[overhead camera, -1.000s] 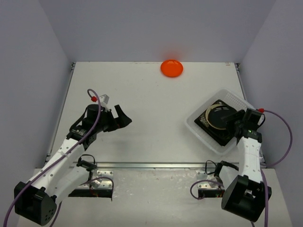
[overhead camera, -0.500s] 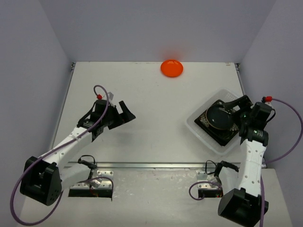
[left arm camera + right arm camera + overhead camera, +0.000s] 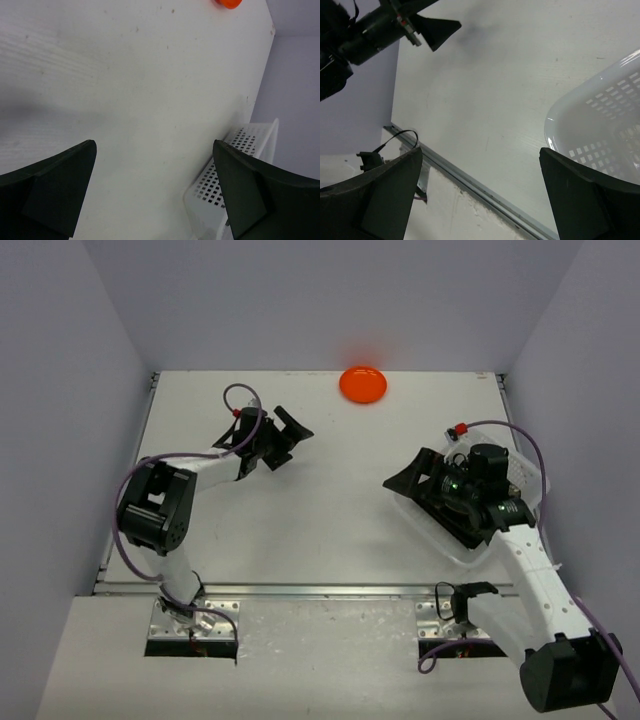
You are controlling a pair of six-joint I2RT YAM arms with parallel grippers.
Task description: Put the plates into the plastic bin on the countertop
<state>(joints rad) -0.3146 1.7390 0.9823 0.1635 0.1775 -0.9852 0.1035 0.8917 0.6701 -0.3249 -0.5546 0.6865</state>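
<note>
Top external view: the orange plate (image 3: pixel 362 384) lay at the upper centre, near the far edge of the countertop (image 3: pixel 330 520), up and right of the left gripper (image 3: pixel 290 437) and apart from it. That gripper gaped wide, empty. The right gripper (image 3: pixel 410 476), equally wide and empty, hung by the left corner of the plastic bin (image 3: pixel 443 540) at right of frame, with dark plates (image 3: pixel 455 525) inside. Pale lilac walls (image 3: pixel 60 390) flanked the white surface.

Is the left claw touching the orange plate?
Apart. The top view shows a strip of bare white countertop between the left claw and the orange plate.
</note>
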